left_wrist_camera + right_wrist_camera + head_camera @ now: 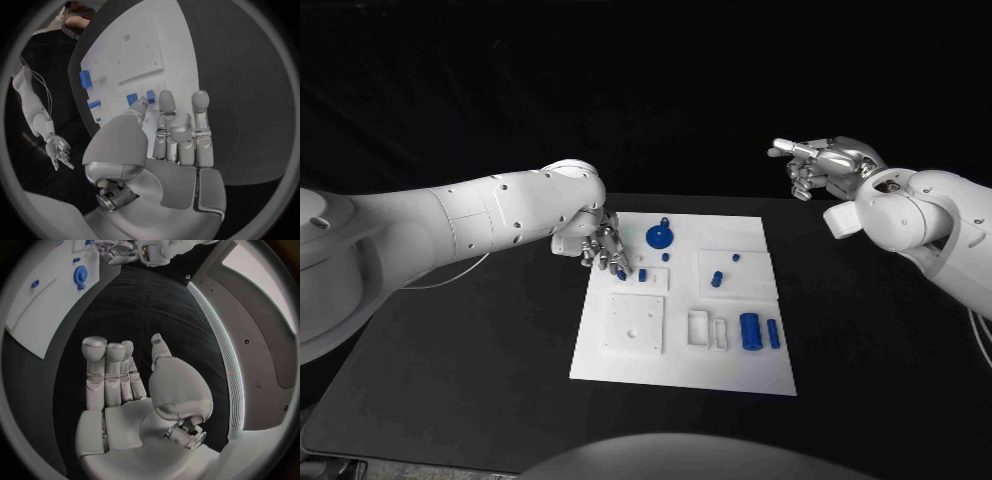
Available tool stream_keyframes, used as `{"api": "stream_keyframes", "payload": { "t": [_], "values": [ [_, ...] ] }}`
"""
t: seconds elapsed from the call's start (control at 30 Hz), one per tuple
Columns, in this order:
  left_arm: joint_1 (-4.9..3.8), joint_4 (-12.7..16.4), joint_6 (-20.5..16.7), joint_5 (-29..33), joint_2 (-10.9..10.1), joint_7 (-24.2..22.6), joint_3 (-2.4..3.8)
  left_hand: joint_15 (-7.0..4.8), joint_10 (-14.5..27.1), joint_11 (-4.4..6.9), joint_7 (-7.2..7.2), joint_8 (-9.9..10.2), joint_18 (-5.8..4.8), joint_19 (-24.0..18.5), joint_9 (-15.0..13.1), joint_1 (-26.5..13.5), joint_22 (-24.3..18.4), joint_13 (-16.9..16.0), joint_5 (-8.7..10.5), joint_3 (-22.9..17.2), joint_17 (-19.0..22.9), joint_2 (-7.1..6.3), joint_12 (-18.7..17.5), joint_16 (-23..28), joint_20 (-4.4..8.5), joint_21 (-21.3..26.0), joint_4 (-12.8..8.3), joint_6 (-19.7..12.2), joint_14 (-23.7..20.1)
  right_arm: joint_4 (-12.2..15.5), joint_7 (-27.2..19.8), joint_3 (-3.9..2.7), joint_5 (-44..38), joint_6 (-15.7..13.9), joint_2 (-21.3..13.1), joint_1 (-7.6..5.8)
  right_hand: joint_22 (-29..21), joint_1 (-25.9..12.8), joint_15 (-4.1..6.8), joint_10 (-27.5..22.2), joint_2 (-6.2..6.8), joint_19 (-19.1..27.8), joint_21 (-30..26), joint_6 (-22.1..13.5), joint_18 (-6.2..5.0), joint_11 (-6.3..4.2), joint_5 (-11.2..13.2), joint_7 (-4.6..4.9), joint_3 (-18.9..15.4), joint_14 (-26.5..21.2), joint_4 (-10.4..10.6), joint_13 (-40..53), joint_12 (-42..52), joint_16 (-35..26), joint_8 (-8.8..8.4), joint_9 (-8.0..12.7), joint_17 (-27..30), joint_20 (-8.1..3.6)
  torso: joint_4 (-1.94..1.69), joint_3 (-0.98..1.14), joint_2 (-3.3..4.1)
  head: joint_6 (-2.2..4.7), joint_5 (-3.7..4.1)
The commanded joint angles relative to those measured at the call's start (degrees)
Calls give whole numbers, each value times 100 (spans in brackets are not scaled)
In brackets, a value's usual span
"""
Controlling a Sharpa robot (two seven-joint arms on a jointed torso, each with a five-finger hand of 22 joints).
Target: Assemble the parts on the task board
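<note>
Two blue parts: just beneath left robot hand's fingertips, near task board's left edge.
Left robot hand: closed, fingers pointing down.
Right robot hand: empty, raised beyond bench's far right corner.

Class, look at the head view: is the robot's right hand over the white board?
No. The right hand hangs over the black table, off beyond the far right corner of the white board.

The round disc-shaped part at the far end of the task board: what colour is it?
Blue. The round part shows best in the head view, against the white task board.
</note>
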State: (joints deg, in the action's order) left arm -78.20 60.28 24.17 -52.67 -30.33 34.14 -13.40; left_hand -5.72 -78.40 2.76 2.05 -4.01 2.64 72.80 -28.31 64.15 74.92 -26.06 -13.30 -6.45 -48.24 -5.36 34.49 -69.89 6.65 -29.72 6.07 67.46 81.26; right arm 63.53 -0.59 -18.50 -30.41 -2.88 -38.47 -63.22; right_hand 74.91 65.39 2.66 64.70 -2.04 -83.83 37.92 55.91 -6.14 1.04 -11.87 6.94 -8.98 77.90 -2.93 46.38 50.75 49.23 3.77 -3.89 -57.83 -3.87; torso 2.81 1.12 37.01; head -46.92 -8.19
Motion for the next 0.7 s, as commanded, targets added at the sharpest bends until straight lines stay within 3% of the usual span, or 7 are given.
{"api": "stream_keyframes", "payload": {
  "t": [0.03,0.7],
  "values": [
    [41,27,-43,57,5,-27,-23,9,9,-32,12,21,1,26,983,12,100,6,8,-1,0,-37,38,13,3,23,30,8,-31,6,-29,-3,-31,95,3,7,433,5,22,29,-26,-263,-24,5,-64,2,-27,1,-16,4,-12,7,-7,-17,-14,7,6,-9,2,2,0,0,-2],
    [41,94,-51,251,0,-122,-23,9,-3,-28,-1,23,-7,21,963,20,103,9,-8,39,-14,29,44,-8,3,17,-53,44,-30,-4,-28,-3,-31,105,8,22,433,5,22,29,-26,-263,-24,5,-64,2,-27,1,-16,4,-12,7,-7,-17,-14,7,6,-9,0,2,2,-2,3]
  ]
}}
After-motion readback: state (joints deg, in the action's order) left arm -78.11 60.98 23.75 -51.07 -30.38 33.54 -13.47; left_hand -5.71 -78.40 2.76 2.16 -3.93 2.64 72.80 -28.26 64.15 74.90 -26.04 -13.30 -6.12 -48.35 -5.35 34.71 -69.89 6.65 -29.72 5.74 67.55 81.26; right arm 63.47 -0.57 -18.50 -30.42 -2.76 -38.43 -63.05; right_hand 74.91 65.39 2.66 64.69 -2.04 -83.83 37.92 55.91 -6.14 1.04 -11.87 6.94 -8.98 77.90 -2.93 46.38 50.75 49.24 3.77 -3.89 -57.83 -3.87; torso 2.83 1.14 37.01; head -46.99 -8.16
